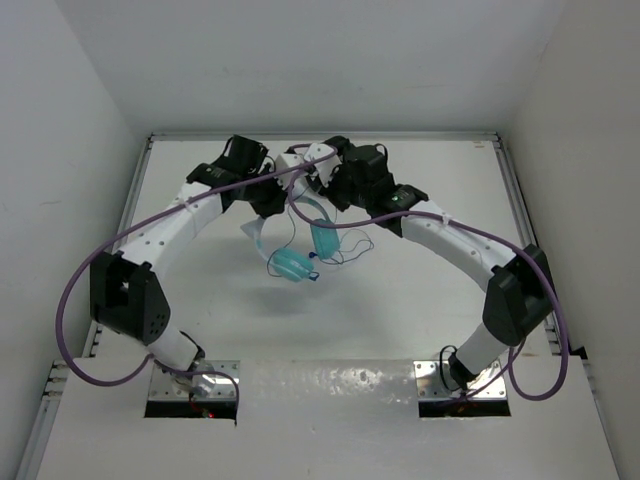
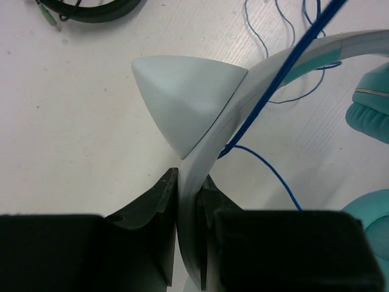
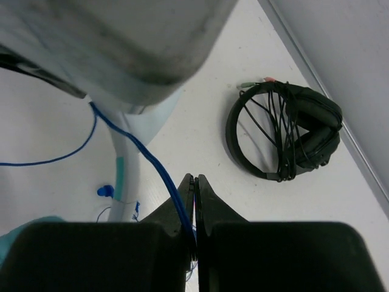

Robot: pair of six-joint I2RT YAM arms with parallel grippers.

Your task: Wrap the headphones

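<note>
Over the middle of the white table, teal headphones held up, cups hanging down. Left claw pinched tight on the pale headband. Right claw squeezed shut on the thin blue cable. Farther back, near the wall, black headphones lying flat.

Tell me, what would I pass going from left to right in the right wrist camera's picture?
pale headband of the turquoise headphones → right gripper → black headphones
</note>
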